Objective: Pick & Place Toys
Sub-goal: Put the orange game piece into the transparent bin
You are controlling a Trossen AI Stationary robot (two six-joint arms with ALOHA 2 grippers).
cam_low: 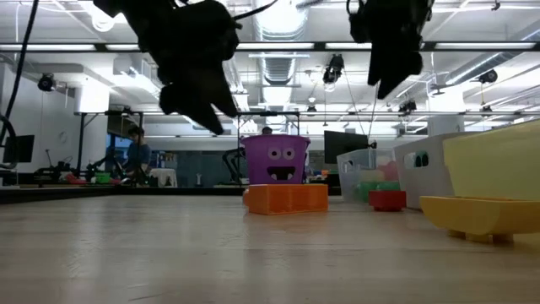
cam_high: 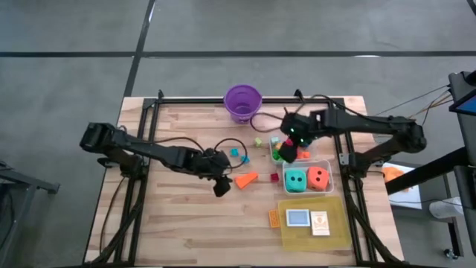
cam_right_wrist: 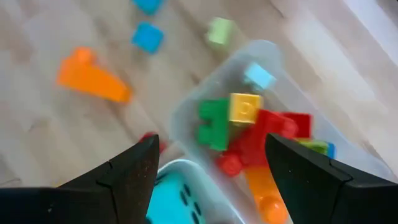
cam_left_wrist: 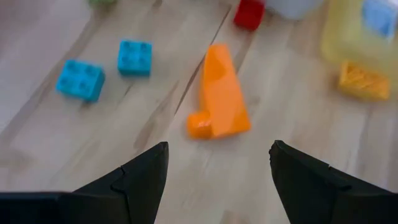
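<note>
1. Tabletop of pale wooden planks point(cam_high: 186, 216) is seen from above, framed by dark rails; grey floor with dark seams surrounds it.
2. Room beyond, in the low view: ceiling strip lights, benches with monitors, and a person point(cam_low: 135, 150) far back at the left.
3. Purple bucket point(cam_high: 242, 101) with a face stands at the table's far edge.
4. Left gripper point(cam_high: 220, 183) is held above the table with fingers wide apart, nothing between them; the orange wedge point(cam_high: 246, 179) lies just beside it, and two blue blocks point(cam_left_wrist: 102, 67) sit farther off.
5. Right gripper point(cam_high: 286, 146) hangs over a clear tub point(cam_right_wrist: 186, 109) of red, green and yellow blocks point(cam_right_wrist: 245, 127), fingers spread wide and empty.
6. Teal die point(cam_high: 296, 179) and orange die point(cam_high: 318, 177) rest in a second clear tub; cards point(cam_high: 309, 219) lie on the yellow tray point(cam_high: 338, 231).
7. Card faces cannot be made out. Both arms are cut off at the top of the low view.
</note>
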